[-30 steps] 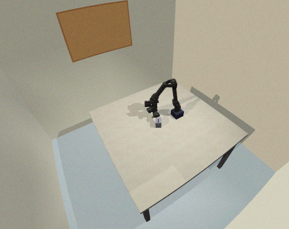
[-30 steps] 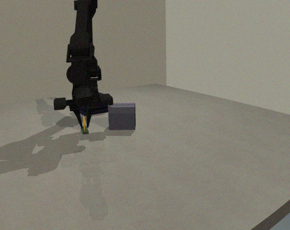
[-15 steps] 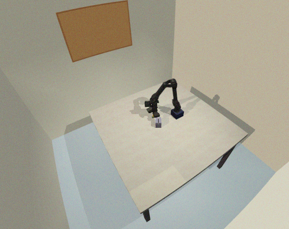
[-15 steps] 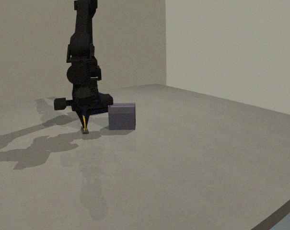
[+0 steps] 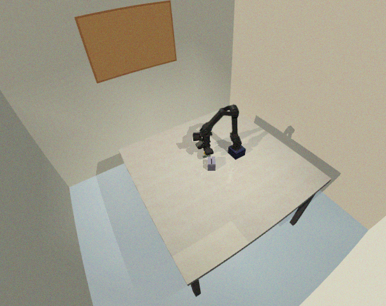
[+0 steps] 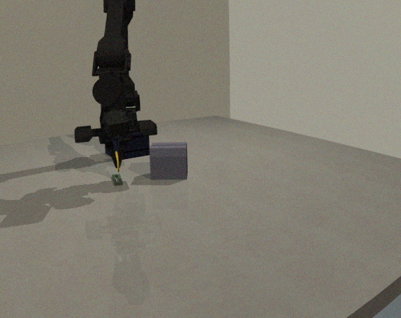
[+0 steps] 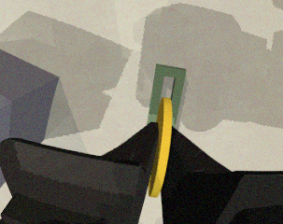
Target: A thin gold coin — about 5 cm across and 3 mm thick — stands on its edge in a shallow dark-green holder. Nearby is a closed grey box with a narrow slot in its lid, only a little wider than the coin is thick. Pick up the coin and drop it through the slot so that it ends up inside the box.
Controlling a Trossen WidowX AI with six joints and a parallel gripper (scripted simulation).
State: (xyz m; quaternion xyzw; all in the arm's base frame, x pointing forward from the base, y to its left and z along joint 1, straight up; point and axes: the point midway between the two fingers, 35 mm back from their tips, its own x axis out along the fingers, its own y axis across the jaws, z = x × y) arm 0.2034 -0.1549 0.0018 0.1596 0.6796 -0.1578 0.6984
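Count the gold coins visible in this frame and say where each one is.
1. The gold coin is pinched on edge in the gripper, lifted just above the empty green holder, with the grey box beside it. Nothing shows whether the closed box hides another.

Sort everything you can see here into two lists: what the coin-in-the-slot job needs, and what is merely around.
Needed:
gold coin, pinched in the gripper
green holder, now vacated
grey box with slotted lid

Merely around:
table
orange wall board
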